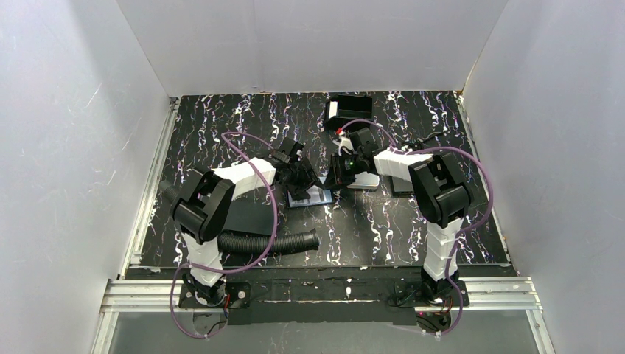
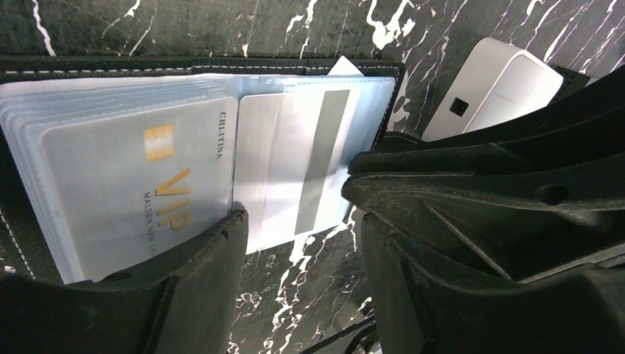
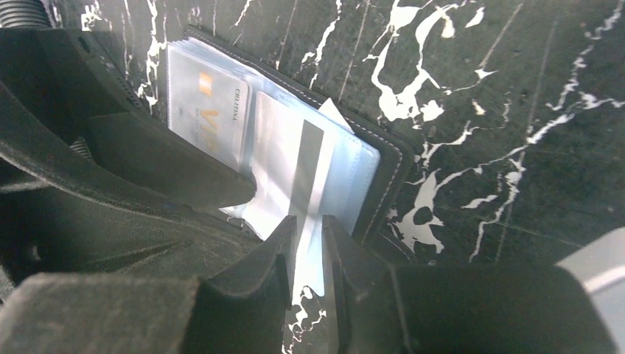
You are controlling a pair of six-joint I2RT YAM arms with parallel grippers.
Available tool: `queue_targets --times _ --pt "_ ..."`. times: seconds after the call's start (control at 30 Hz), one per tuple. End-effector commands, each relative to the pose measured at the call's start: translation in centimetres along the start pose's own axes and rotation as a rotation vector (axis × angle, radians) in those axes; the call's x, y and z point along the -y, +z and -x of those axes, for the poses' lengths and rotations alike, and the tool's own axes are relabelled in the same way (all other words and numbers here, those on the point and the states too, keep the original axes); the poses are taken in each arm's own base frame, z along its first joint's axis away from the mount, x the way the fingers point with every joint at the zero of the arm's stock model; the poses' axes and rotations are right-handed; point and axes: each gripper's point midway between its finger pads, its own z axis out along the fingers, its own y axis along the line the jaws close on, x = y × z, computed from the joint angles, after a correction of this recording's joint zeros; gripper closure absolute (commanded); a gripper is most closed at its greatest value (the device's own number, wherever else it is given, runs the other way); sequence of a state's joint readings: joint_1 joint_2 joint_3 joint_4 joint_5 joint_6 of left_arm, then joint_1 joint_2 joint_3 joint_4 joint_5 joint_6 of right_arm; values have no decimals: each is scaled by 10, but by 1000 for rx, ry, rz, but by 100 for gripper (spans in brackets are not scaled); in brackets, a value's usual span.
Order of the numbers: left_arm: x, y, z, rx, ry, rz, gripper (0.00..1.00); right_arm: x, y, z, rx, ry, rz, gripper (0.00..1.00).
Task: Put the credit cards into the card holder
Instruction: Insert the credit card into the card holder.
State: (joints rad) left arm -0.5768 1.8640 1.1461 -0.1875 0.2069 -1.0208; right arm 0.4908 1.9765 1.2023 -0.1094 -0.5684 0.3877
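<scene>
2 cards lie in the open card holder (image 2: 22,243) on the marbled table (image 3: 472,96): the VIP card (image 2: 140,184) sits in a clear sleeve, the striped card (image 3: 306,184) lies by the right gripper's parted fingers, and the left gripper (image 2: 298,243) stands open, holding nothing.

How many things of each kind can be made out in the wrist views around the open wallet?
Cards: 2, the VIP card sleeved in the card holder and the striped card by the right gripper's parted fingers
Card holder: 1, open
Silver-grey case: 1
Grippers: 2, counting the left gripper
Total: 6
</scene>
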Motion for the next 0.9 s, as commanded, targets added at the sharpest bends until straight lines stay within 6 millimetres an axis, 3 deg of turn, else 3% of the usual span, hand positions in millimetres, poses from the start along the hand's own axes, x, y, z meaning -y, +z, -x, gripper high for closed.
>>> queue_targets --times 0.0,0.17,0.33,0.63,0.73,0.87 --pt "-61 2 -16 -33 58 228 43 3 -16 10 19 -58 -70 72" --pt "-60 -10 -4 22 119 260 37 14 -7 1 1 -39 -84 72" --pt "-61 -12 -5 20 130 283 30 24 0 -6 -9 -25 -96 73" --pt "-59 -12 -1 61 157 339 25 22 4 -9 -14 -17 -67 75" --pt "-59 -5 -5 40 147 324 26 9 4 -9 -9 -5 9 74" --pt "-54 7 -16 -11 134 255 40 -9 -2 -4 33 50 129 67"
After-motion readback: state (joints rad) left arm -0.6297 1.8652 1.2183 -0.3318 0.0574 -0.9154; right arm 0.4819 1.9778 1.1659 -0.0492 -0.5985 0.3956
